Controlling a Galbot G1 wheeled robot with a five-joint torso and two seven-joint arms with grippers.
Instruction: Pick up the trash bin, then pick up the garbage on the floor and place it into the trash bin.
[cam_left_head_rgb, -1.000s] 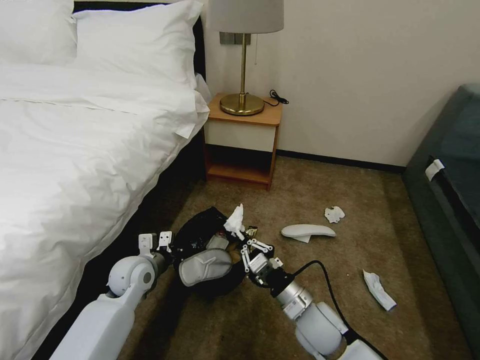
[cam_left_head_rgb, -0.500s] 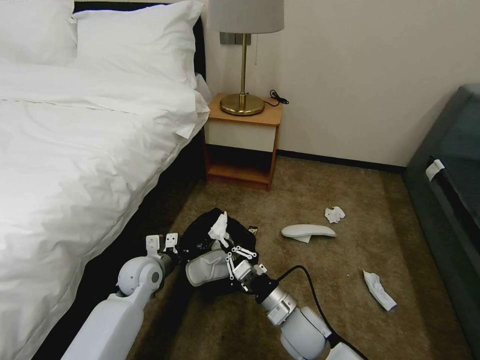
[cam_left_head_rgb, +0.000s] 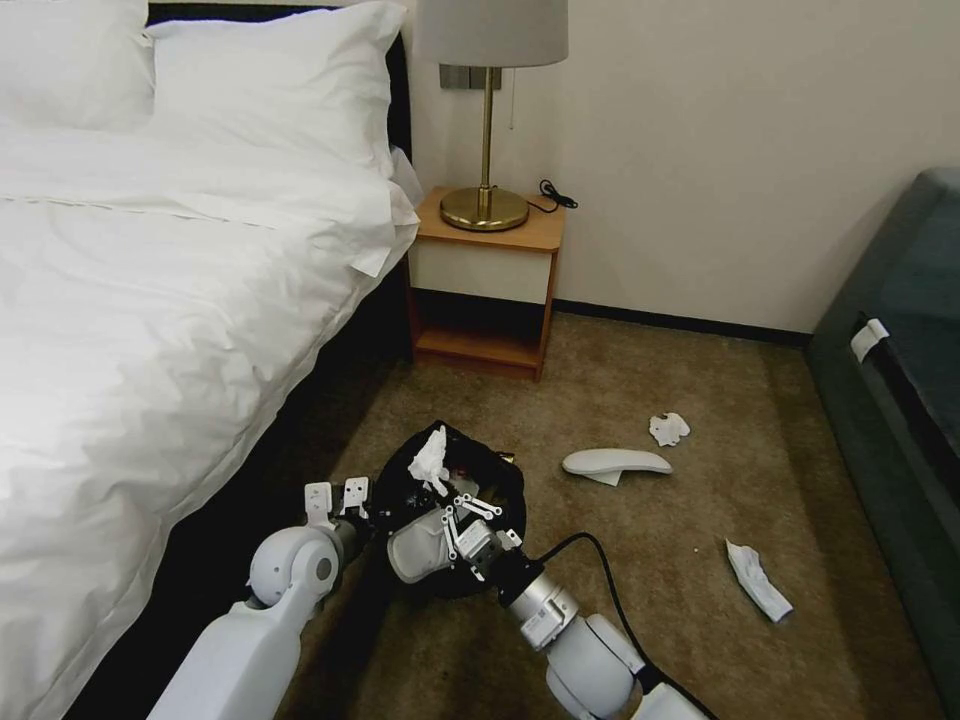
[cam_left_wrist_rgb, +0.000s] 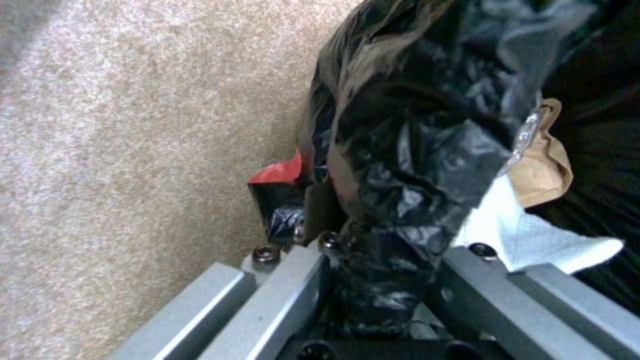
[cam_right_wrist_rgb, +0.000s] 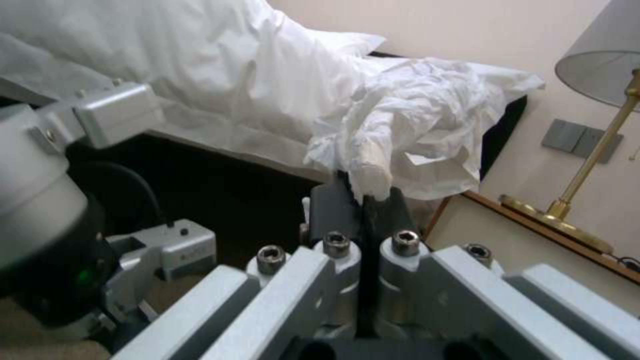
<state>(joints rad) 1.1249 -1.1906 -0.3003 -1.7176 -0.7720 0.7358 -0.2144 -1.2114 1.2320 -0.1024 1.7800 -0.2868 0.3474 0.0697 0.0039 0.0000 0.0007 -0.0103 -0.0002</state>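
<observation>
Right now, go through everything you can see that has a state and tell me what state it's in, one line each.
Bin: held by its bagged rim, a slipper inside.
Left gripper: shut on the bin's rim.
Right gripper: shut on a tissue, above the bin.
Second slipper: lying on the carpet.
Two tissues: on the carpet.
Lamp: unlit.
</observation>
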